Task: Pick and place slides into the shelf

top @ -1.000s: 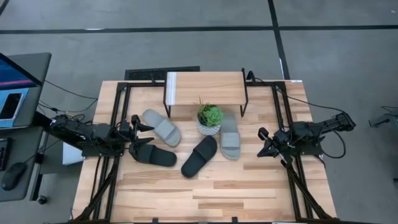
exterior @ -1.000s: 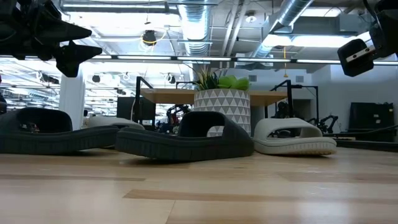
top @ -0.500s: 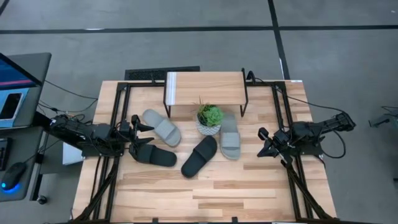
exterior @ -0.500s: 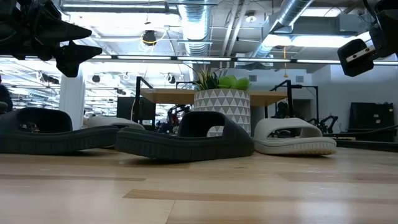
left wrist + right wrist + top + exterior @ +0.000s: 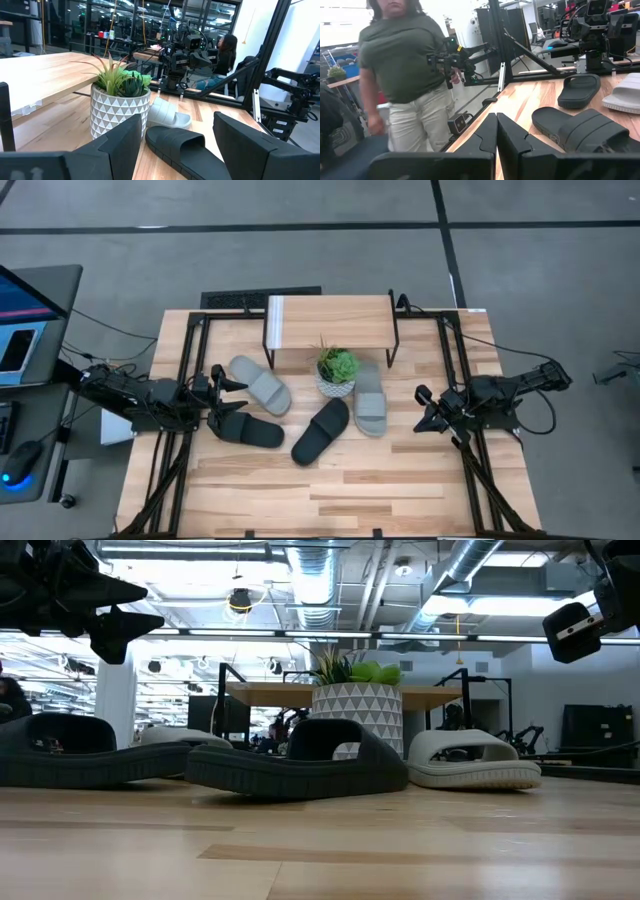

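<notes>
Left gripper [image 5: 226, 395], fingers apart, hovers between a grey slide [image 5: 260, 384] and a black slide [image 5: 246, 429], seemingly choosing one for the shelf [image 5: 330, 321]; right gripper [image 5: 424, 409] waits, fingers together

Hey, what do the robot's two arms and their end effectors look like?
Both arms are dark, jointed, with black cables trailing along them. The left end effector and right end effector each carry two black, angular, wedge-shaped fingers. A pale rectangular label shows on one arm in the low view.

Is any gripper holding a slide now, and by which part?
Nothing is held. The left gripper is open above the table; the right gripper is shut and empty.
</notes>
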